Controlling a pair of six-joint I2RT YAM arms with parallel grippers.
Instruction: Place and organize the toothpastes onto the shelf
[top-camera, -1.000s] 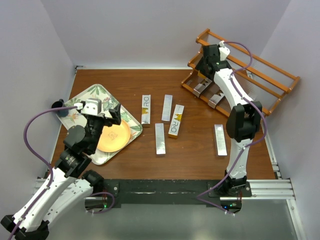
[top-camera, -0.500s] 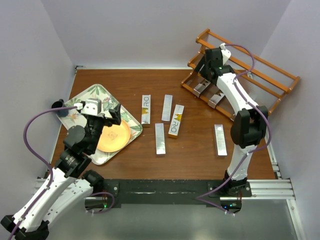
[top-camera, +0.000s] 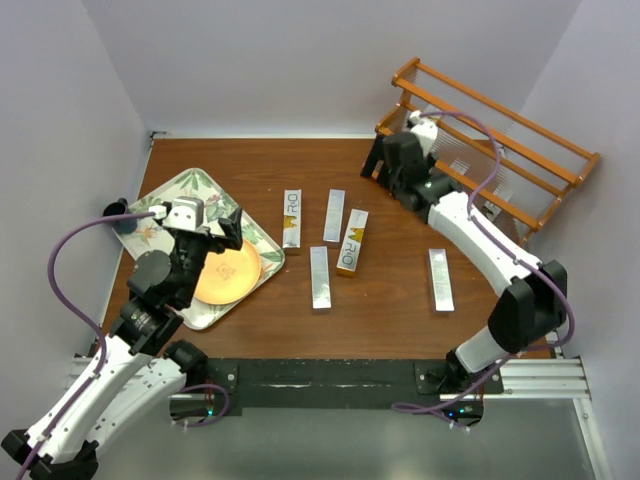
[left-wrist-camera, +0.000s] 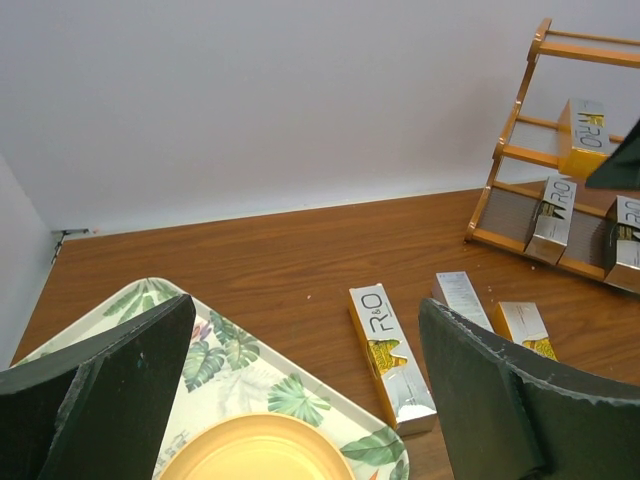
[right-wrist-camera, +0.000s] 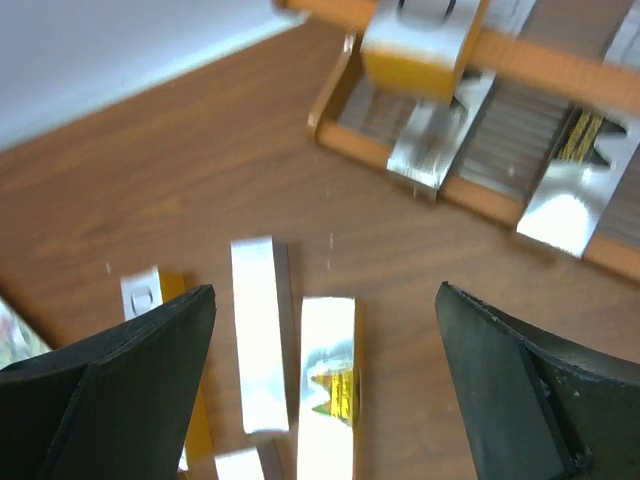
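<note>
Five silver toothpastes lie on the brown table: one (top-camera: 291, 217), one (top-camera: 334, 215), a gold-sided one (top-camera: 351, 242), one (top-camera: 319, 277) and one (top-camera: 440, 279) off to the right. The orange-brown shelf (top-camera: 520, 115) stands at the back right. In the left wrist view three cartons rest on the shelf (left-wrist-camera: 510, 150): one (left-wrist-camera: 585, 135) on a higher tier and two (left-wrist-camera: 552, 205) (left-wrist-camera: 625, 228) lower. My right gripper (top-camera: 380, 165) hangs open and empty just left of the shelf, above the table cartons (right-wrist-camera: 328, 385). My left gripper (top-camera: 228, 235) is open and empty over the tray.
A leaf-patterned tray (top-camera: 170, 195) with an orange plate (top-camera: 225, 275) sits at the left under my left gripper (left-wrist-camera: 300, 400). Grey walls close in on three sides. The right arm stretches across the table's right half in front of the shelf (right-wrist-camera: 560, 65).
My right gripper has opened wide and pulled back from the shelf, leftwards and out over the table, leaving a carton on the rack. The left arm has not moved.
</note>
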